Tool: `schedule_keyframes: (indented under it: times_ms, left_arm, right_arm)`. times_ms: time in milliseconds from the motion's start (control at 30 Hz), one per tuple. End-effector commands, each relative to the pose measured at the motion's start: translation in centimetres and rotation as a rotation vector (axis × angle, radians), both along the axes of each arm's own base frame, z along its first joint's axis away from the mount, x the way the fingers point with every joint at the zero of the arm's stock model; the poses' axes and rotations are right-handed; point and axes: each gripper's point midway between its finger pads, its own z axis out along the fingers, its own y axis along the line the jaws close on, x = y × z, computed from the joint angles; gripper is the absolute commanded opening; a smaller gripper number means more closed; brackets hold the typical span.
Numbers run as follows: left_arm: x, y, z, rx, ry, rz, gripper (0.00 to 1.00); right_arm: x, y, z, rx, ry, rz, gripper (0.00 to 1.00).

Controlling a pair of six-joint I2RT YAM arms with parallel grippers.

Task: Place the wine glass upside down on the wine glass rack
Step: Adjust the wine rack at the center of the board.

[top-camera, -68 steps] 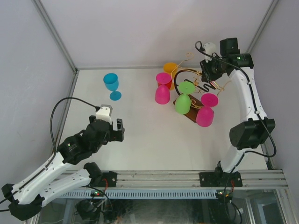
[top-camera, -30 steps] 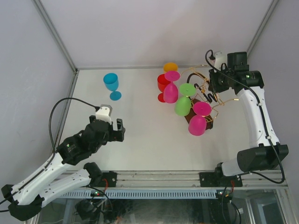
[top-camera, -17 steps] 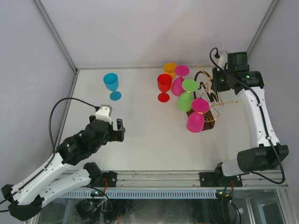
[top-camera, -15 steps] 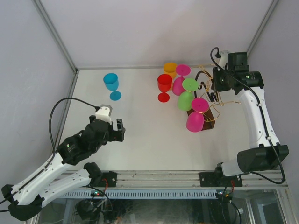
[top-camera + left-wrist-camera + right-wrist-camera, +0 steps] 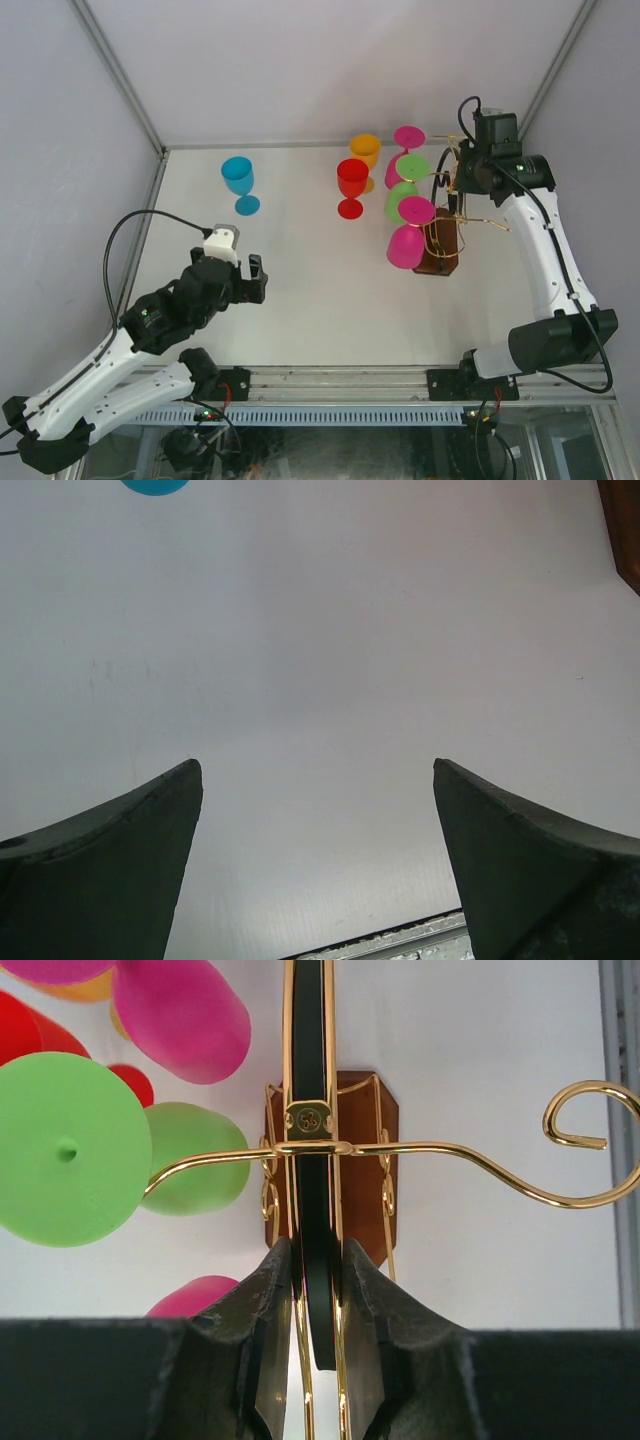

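Left gripper [image 5: 251,279], jaws spread wide, hovers over the bare table [image 5: 310,250] at front left. Blue glass [image 5: 238,173] stands upright at back left. Red glass [image 5: 351,180] and orange glass [image 5: 365,150] stand upright close together at centre back. Rack [image 5: 441,243], at the right, holds a far pink glass [image 5: 407,138], a green glass [image 5: 402,197] and a near pink glass [image 5: 404,246], all upside down on its left side. Right gripper [image 5: 317,1260] pinches the rack's black loop [image 5: 307,1050] from above.
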Motion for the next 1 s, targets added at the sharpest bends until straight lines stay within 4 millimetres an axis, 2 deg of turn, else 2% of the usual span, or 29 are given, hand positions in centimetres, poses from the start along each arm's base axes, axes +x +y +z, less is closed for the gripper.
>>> schedule_keyframes:
  times_ms: [0,233,333,767,967]
  left_arm:
    - [0.2,-0.2,0.5,-0.012,-0.022,-0.009,1.00]
    - [0.2,-0.1,0.6,-0.014,-0.026,-0.005,1.00]
    - [0.2,0.0,0.7,-0.016,-0.031,-0.002,1.00]
    - [0.2,0.1,0.7,-0.016,-0.031,0.002,1.00]
    - [0.2,0.0,0.7,-0.014,-0.030,0.002,1.00]
  right_arm:
    - [2.5,0.3,2.4,0.109,-0.158,-0.164,0.00]
    - [4.0,2.9,2.8,0.307,-0.246,-0.184,0.00]
    - [4.2,3.4,2.7,0.351,-0.254,-0.211,0.00]
    - [4.7,3.6,3.0,0.470,-0.321,-0.370,0.01]
    - [4.6,3.1,3.0,0.500,-0.364,-0.473,0.04]
